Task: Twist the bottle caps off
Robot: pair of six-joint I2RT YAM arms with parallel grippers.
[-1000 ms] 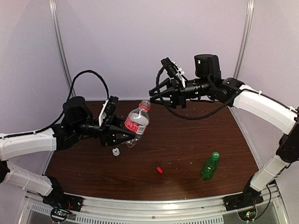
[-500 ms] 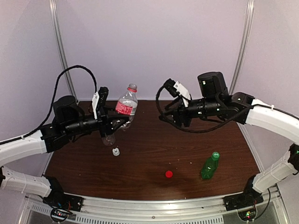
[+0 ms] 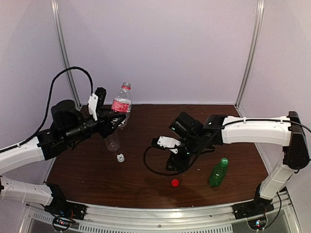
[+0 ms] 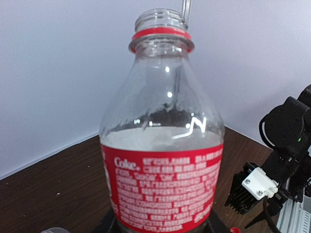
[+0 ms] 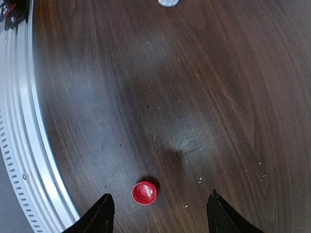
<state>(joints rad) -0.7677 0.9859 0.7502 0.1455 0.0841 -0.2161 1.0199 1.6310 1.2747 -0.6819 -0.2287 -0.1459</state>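
**Red cap lies under the open right claw**

Top view: the left claw (image 3: 114, 123) is clamped on the Coke bottle (image 3: 121, 105) at mid-body and holds it nearly upright, its neck bare. Whether the bottle's base touches the bench (image 3: 160, 116) I cannot tell. The white cap (image 3: 120, 157) sits on the bench just below that claw. The right claw (image 3: 176, 164) points down at the bench, and the red cap (image 3: 175, 182) lies just beyond its tips, toward the near edge. To this claw's right stands the green bottle (image 3: 217, 174), with the green cap (image 3: 224, 161) on it.

Left wrist view: the Coke bottle (image 4: 163, 145) fills the frame straight ahead of the claw. Its threaded mouth is open above a red ring (image 4: 161, 34).

Right wrist view: the fingers (image 5: 99, 216) stand apart with nothing gripped. The red cap (image 5: 145, 192) lies flat on the bench between them, nearer the finger on the rail (image 5: 19, 121) side and touching neither. The white cap (image 5: 168, 2) shows at the top edge, well ahead of the claw.
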